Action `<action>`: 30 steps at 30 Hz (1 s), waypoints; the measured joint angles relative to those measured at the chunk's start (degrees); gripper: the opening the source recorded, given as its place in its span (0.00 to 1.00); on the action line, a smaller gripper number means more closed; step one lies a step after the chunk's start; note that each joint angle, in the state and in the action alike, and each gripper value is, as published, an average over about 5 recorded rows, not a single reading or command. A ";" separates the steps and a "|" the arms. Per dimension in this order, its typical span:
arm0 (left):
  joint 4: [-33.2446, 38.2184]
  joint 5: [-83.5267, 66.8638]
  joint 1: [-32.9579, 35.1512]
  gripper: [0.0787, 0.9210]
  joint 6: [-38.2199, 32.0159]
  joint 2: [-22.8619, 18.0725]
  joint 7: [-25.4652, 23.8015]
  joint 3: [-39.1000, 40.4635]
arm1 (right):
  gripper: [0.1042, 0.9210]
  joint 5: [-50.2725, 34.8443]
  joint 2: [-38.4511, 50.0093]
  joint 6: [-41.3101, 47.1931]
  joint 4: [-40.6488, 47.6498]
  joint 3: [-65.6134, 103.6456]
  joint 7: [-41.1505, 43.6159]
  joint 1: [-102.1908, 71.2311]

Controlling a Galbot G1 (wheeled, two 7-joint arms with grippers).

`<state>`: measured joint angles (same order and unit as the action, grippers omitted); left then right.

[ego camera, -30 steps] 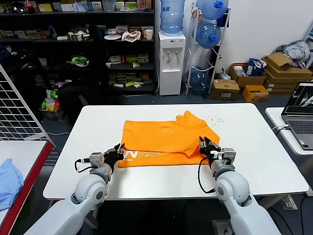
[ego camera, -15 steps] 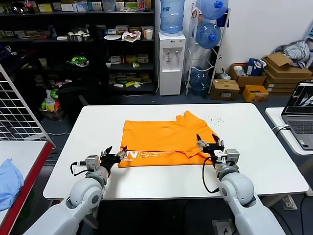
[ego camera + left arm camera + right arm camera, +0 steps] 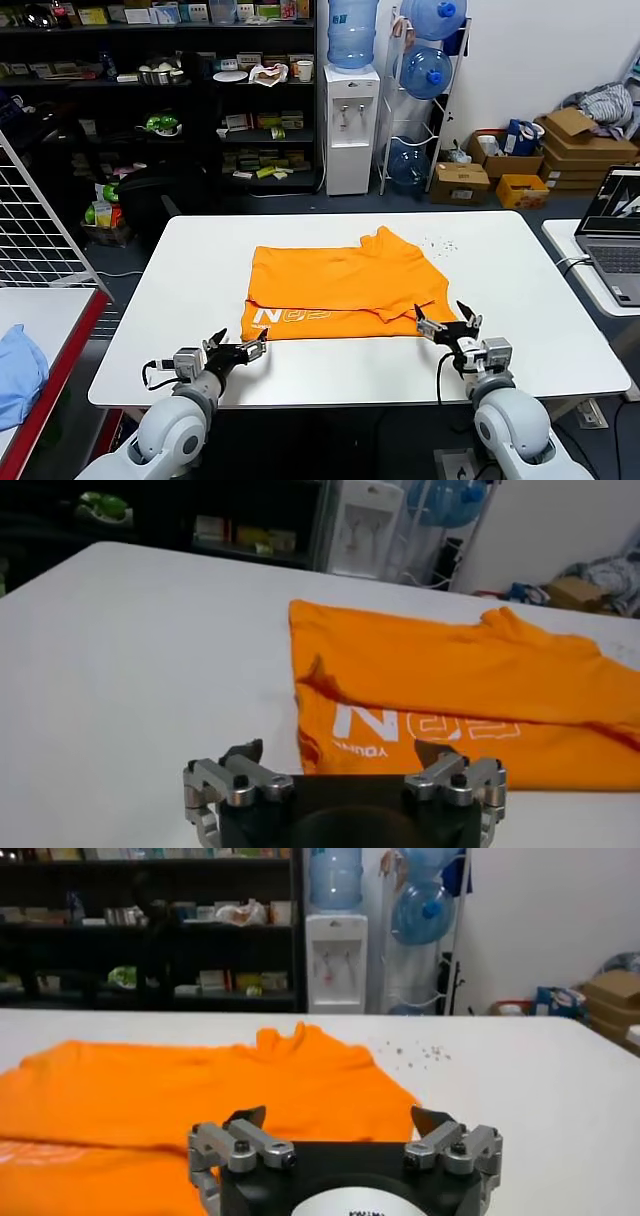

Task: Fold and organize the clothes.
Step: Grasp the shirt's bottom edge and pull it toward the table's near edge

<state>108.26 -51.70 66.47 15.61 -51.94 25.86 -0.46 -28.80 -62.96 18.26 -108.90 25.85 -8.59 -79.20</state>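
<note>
shelves of clutter and a water dispenser (image 3: 350,128) fill the back of the room, and in front of them your white table (image 3: 180,290) carries the orange t-shirt (image 3: 345,285). it lies part-folded near the middle of the table, its long axis running left to right, with the white-lettered band (image 3: 290,317) along the near edge and the round neck (image 3: 385,237) toward the far right. that near edge is what the coming move turns on: it sits close to both sets of fingers.

your left gripper (image 3: 238,352) hovers off the shirt's near left corner, fingers spread wide and holding nothing; in the left wrist view the lettered hem lies ahead of the left gripper (image 3: 340,763), apart from the tips. your right gripper (image 3: 447,327) waits at the near right corner, fingers likewise released and empty, close over the cloth but, as far as you can judge, not touching it.

both arms look about equally near their own corners, so a two-handed pinch along the near edge seems the likely next reach. a laptop (image 3: 615,235) sits on the neighbouring table to the right.
</note>
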 measured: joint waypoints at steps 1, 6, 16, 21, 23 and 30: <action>-0.08 0.13 0.12 1.00 -0.04 -0.24 -0.08 0.12 | 1.00 -0.15 -0.06 0.11 0.08 0.04 0.05 -0.24; -1.14 1.02 0.09 1.00 -0.43 -1.51 -0.71 0.55 | 1.00 -0.91 -0.32 0.65 0.94 0.31 0.11 -0.94; -3.62 3.30 -0.30 1.00 -1.47 -2.57 -1.89 0.65 | 0.96 -1.98 -0.02 1.10 2.93 1.00 0.32 -1.39; -4.31 4.06 -0.34 0.99 -1.92 -2.87 -1.95 0.63 | 0.83 -2.33 -0.01 1.11 3.44 1.09 0.45 -1.57; -4.49 4.32 -0.37 0.95 -2.11 -2.96 -1.92 0.67 | 0.76 -2.46 0.03 1.06 3.60 1.19 0.52 -1.68; -4.89 4.91 -0.37 0.72 -2.56 -3.18 -2.01 0.89 | 0.50 -2.64 0.11 0.77 4.09 1.41 0.84 -1.88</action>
<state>103.37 -46.79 66.10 13.05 -55.12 23.85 0.43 -31.44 -62.84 19.04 -104.81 27.26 -7.75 -81.08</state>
